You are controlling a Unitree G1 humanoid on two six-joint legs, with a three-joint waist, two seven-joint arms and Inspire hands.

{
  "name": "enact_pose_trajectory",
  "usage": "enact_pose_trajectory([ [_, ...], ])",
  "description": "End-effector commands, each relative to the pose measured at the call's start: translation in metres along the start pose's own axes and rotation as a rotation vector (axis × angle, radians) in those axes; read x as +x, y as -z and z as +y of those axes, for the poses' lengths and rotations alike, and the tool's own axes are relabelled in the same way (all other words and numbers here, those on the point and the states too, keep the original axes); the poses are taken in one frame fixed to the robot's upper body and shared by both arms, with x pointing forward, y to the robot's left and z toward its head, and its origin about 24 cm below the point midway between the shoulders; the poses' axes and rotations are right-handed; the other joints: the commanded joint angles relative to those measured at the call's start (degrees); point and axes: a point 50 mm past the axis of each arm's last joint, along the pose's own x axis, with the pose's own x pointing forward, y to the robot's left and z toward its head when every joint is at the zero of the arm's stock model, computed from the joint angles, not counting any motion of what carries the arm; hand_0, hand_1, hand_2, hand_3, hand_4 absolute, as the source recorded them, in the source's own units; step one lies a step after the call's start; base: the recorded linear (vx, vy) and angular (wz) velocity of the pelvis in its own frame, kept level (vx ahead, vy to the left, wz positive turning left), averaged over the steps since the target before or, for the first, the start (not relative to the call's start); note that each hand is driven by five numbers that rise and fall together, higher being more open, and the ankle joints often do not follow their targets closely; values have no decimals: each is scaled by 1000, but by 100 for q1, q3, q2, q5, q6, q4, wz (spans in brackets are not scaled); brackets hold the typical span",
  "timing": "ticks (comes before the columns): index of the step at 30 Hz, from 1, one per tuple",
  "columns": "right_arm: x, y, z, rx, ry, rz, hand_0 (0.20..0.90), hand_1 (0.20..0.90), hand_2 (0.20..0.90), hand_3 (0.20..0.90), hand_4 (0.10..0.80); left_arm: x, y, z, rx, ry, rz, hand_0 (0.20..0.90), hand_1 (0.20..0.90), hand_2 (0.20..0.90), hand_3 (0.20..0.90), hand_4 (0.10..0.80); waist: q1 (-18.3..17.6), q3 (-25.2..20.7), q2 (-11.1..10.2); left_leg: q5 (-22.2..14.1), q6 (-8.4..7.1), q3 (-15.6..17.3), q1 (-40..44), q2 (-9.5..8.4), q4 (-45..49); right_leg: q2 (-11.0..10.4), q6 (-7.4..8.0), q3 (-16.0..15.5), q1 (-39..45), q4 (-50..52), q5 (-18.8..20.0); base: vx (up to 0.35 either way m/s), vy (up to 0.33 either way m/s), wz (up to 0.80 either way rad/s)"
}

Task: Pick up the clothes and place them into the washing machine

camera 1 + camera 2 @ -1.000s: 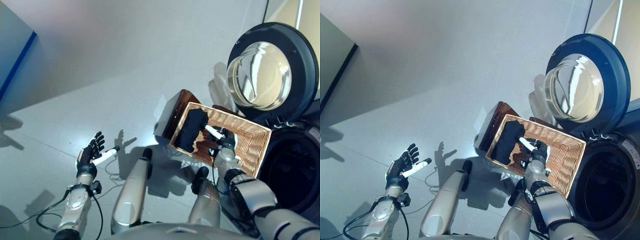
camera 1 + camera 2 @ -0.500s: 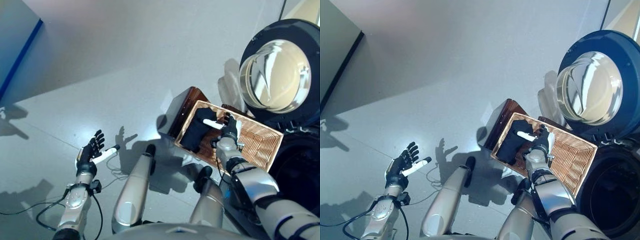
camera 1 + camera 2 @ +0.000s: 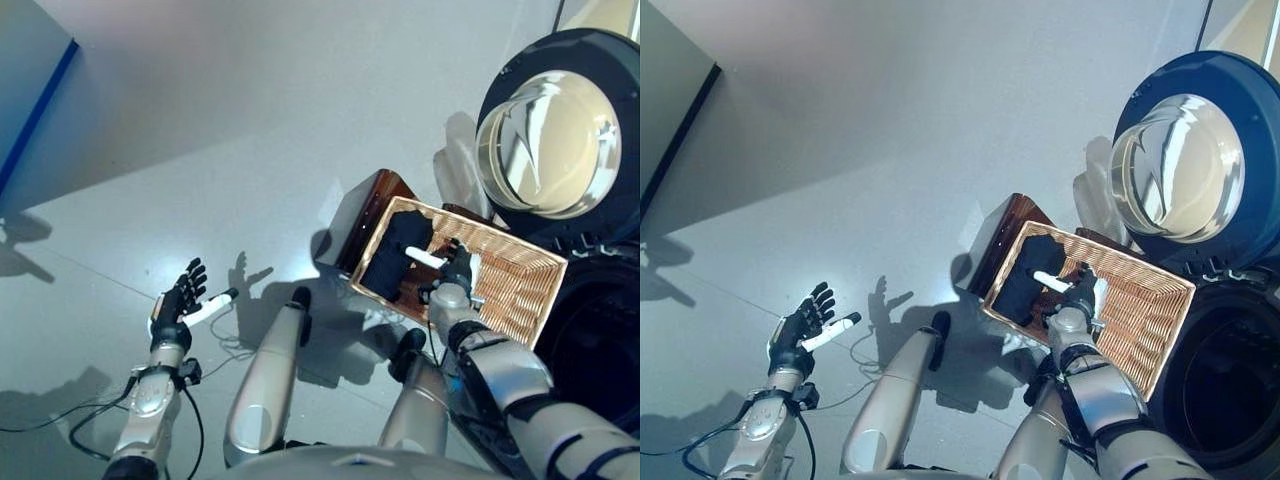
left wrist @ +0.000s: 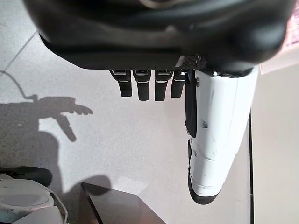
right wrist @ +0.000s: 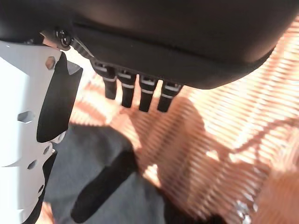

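Now lower into wicker basket (image 3: 520, 290) than a moment ago: right hand (image 3: 455, 272), fingers straight, holding nothing; dark crumpled cloth (image 3: 392, 256) just beside thumb; left hand (image 3: 180, 306) spread, empty

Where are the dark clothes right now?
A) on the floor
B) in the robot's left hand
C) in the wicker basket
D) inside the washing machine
C: the dark clothes lie in the wicker basket, under the open right hand, which holds nothing.
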Motion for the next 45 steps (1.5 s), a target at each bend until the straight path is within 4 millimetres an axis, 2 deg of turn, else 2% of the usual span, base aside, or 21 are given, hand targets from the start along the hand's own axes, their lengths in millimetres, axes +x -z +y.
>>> enact_pose_trajectory([
  [1, 8, -21, -15, 106, 52, -70, 900, 900, 900, 900, 800, -9, -25, 21, 39, -21, -143, 900, 900, 900, 900, 800, 117, -28, 128, 357, -307, -192, -235, 46, -454, -44, -196, 151, 59, 367, 130, 0, 0, 0],
  [9, 4, -22, -2, 138, 7, -65, 900, 900, 900, 900, 800, -11, -22, 20, 36, -19, -132, 900, 900, 900, 900, 800, 153, 27, 146, 358, -271, -171, -262, 22, -464, -69, -160, 165, 11, 364, 201, 4, 5, 1],
  [23, 2, -21, 4, 154, -4, -50, 900, 900, 900, 900, 800, -13, -20, 16, 29, -7, -124, 900, 900, 900, 900, 800, 181, 52, 194, 243, -229, -169, -485, -1, -162, -75, -206, 238, -229, 666, 57, 0, 0, 0],
  [29, 3, -30, 7, 110, -9, -82, 900, 900, 900, 900, 800, -14, -22, 17, 25, -13, -133, 900, 900, 900, 900, 800, 195, 119, 257, 145, -190, -213, -664, -9, 175, -43, -263, 351, -462, 1049, -112, -8, 12, -4],
  [35, 3, -31, 7, 84, -11, -91, 900, 900, 900, 900, 800, -16, -24, 20, 23, -28, -140, 900, 900, 900, 900, 800, 182, 92, 278, 77, -228, -235, -760, 1, 366, -43, -294, 376, -569, 1301, -288, -1, 0, -1],
  [45, 6, -52, 7, 89, -12, -137, 900, 900, 900, 900, 800, -19, -21, 22, 29, -17, -127, 900, 900, 900, 900, 800, 280, 101, 353, 193, -236, -290, -810, -18, 194, -43, -288, 344, -659, 1301, -268, -2, -9, 2],
])
